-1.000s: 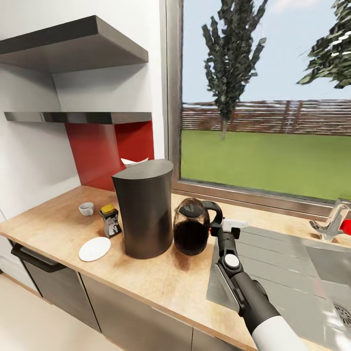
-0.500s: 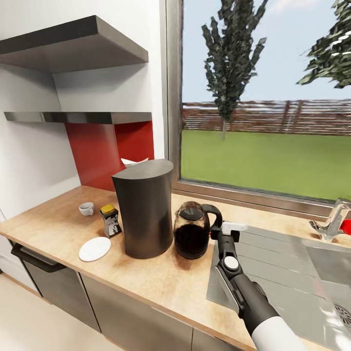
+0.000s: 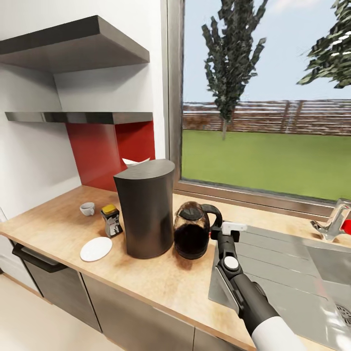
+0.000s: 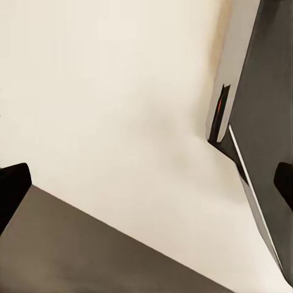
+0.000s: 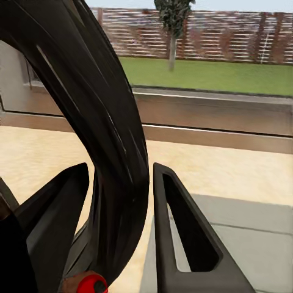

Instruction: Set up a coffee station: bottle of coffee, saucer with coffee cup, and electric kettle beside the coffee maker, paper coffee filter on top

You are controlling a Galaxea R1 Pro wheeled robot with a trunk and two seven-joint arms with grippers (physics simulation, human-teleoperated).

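Observation:
The tall black coffee maker [image 3: 146,209] stands on the countertop [image 3: 161,280]. Right beside it sits the electric kettle [image 3: 191,233], upright, its black handle [image 5: 116,140] between the fingers of my right gripper [image 3: 218,228], which is shut on it. Left of the coffee maker are the bottle of coffee [image 3: 111,220], the coffee cup [image 3: 87,208] and the bare saucer [image 3: 96,248], each apart from the others. A white paper coffee filter [image 3: 135,162] peeks out behind the coffee maker's top. The kitchen shelf [image 3: 78,117] hangs above. My left gripper [image 4: 146,186] is open, low over the floor.
A steel sink [image 3: 292,273] with a drainboard lies under my right arm, with a faucet [image 3: 334,222] at the far right. A big window runs behind the counter. Grey cabinet fronts [image 3: 126,321] sit below the worktop.
The kettle, tilted and slightly raised a second ago, has come down upright close against the coffee maker, still held at its handle. The head view has shifted a little.

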